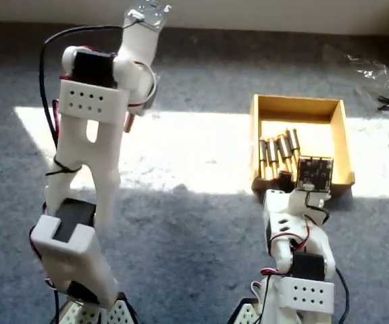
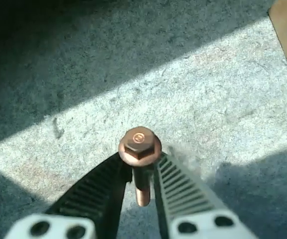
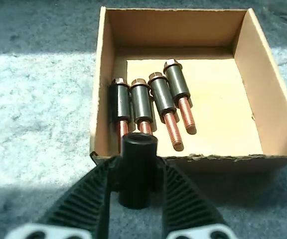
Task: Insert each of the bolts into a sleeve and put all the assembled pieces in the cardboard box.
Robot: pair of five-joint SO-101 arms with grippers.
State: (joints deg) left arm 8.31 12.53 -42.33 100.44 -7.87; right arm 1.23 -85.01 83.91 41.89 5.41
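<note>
Sitting in box: four assembled pieces (image 3: 156, 102) lie side by side on the floor of the cardboard box (image 3: 176, 27).
Left pincer (image 2: 142, 167): clenched on a loose copper bolt (image 2: 139, 144), held above the grey bench (image 2: 208, 99), well apart from the box.
Right pincer (image 3: 138, 167): clamped around an empty dark sleeve (image 3: 138, 149), just in front of the box's near wall.
Left to do: by my judgement, mating this one pair, apparently the last, and boxing it.
</note>
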